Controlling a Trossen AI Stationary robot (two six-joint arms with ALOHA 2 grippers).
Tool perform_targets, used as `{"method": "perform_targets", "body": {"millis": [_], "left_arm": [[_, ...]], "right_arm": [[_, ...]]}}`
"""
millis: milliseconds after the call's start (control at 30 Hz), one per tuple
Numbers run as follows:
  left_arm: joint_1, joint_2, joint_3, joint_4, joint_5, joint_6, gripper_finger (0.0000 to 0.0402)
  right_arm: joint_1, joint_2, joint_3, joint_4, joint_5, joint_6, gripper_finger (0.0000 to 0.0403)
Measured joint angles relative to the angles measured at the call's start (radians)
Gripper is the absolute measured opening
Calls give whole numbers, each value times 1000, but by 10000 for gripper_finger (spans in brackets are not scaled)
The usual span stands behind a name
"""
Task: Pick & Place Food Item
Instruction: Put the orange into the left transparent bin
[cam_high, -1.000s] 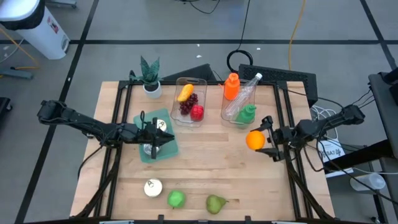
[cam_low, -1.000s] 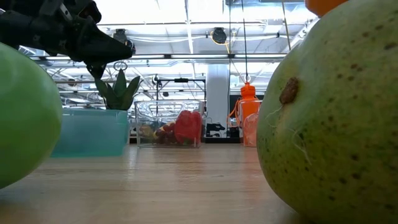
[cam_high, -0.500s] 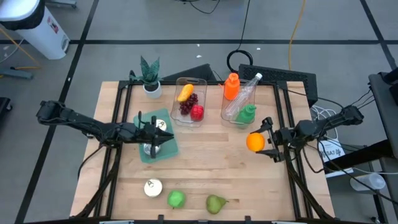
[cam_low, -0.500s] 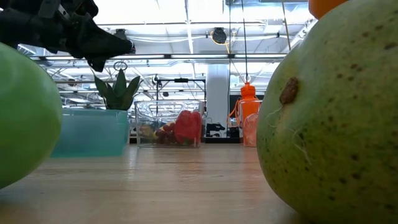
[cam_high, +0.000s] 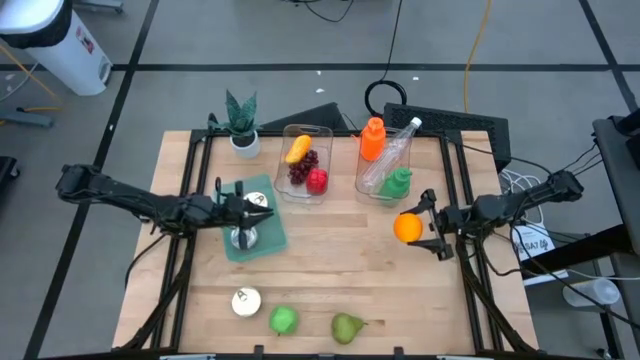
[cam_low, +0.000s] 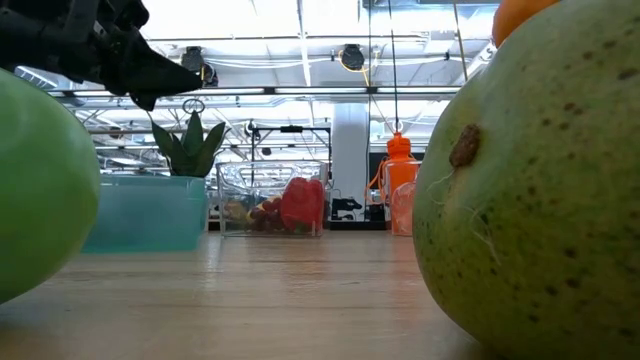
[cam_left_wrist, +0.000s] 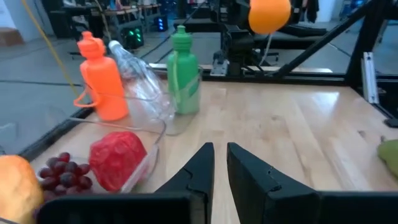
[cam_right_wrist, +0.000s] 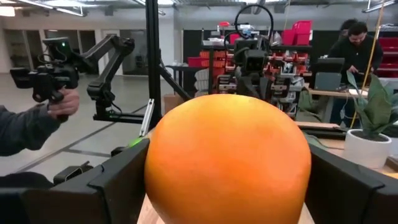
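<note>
right tool (cam_high: 424, 222) grips orange (cam_high: 408, 228) (left tool (cam_high: 262, 212) closed, over teal tray (cam_high: 268, 238)).

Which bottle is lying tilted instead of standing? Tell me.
The clear bottle. It leans across the bin between the orange bottle and the green bottle, which both stand upright.

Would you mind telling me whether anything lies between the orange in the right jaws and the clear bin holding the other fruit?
Nothing visible does. The right gripper holds the orange above bare table; the clear fruit bin lies across open wood. The bottle bin sits beside that path, farther back.
</note>
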Motion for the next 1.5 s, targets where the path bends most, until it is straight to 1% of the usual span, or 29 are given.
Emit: {"method": "perform_targets", "body": {"millis": [133, 267, 400, 600, 900, 1233, 1400, 1500], "left_arm": [[11, -24, 0, -2, -21, 11, 51], [32, -27, 0, 0, -22, -21, 51], [46, -24, 0, -1, -22, -17, 51], [59, -24, 0, 8, -22, -16, 51], [80, -24, 0, 9, -22, -15, 51], [117, -24, 0, 8, -23, -14, 51], [134, -24, 0, 11, -23, -30, 51], [139, -24, 0, 14, -23, -43, 51]], "right_arm": [[0, 7, 0, 5, 1, 26, 334], [0, 27, 0, 5, 4, 38, 334], [0, 56, -1, 14, 35, 28, 334], [0, 108, -1, 137, 28, -38, 334], [0, 194, -1, 240, 34, -54, 334], [0, 282, -1, 431, 37, -111, 334], [-11, 326, 0, 477, 62, -122, 334], [-30, 367, 0, 486, 61, -96, 334]]}}
